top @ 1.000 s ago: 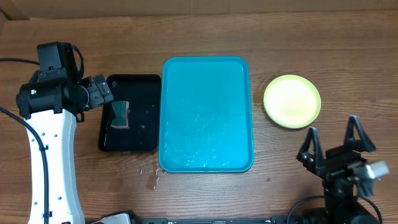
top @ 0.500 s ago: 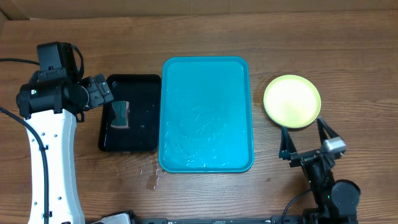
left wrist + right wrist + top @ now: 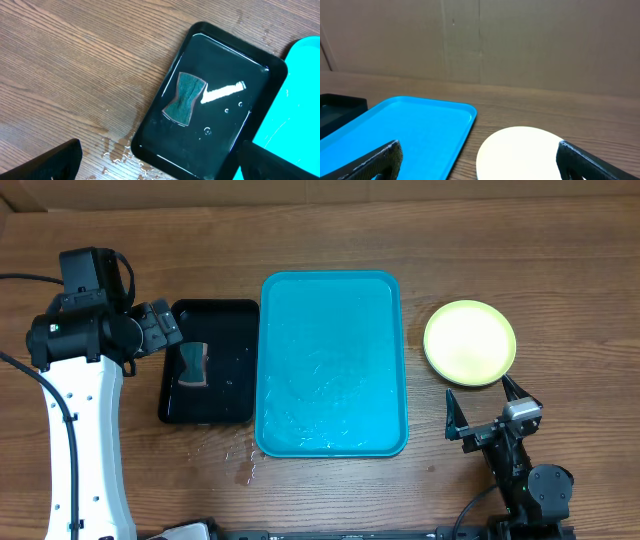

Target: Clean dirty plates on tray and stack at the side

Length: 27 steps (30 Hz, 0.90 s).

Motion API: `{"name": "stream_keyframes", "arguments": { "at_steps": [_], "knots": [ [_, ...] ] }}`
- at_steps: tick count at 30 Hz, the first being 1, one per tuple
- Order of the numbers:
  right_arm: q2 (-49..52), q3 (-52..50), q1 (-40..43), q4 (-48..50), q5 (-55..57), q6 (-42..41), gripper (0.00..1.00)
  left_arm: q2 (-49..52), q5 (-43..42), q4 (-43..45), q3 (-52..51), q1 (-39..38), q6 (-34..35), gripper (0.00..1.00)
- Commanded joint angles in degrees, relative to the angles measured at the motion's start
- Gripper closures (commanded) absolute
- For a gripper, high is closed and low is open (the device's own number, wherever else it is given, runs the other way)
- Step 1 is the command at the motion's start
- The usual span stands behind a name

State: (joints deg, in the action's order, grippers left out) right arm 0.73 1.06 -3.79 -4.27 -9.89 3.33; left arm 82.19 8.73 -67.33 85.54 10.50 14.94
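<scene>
Inspecting round pale yellow-green plastic plate (image 3: 469, 343): sitting on table (image 3: 330, 230) right of large turquoise plastic tray (image 3: 333, 360), apart. I am judging it light, stiff, slick; rim offering best hold. Right gripper (image 3: 480, 393) gaping beside it, empty; left gripper (image 3: 161, 150) also gaping, empty.

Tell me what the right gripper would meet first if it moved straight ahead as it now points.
Hard to say: the yellow-green plate lies just ahead of the open right gripper, though height is unclear, so whether it would meet the plate or pass above it can't be told.
</scene>
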Motion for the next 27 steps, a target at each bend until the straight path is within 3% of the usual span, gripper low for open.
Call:
{"name": "stream_keyframes", "arguments": {
  "at_steps": [1, 27],
  "knots": [
    [-0.6, -0.6, -0.1, 0.3, 0.0, 0.8, 0.0, 0.1, -0.3, 0.0, 0.9, 0.0, 0.9, 0.0],
    [-0.6, -0.6, 0.1, 0.3, 0.8, 0.8, 0.0, 0.1, -0.3, 0.0, 0.9, 0.0, 0.9, 0.0]
  ]
}}
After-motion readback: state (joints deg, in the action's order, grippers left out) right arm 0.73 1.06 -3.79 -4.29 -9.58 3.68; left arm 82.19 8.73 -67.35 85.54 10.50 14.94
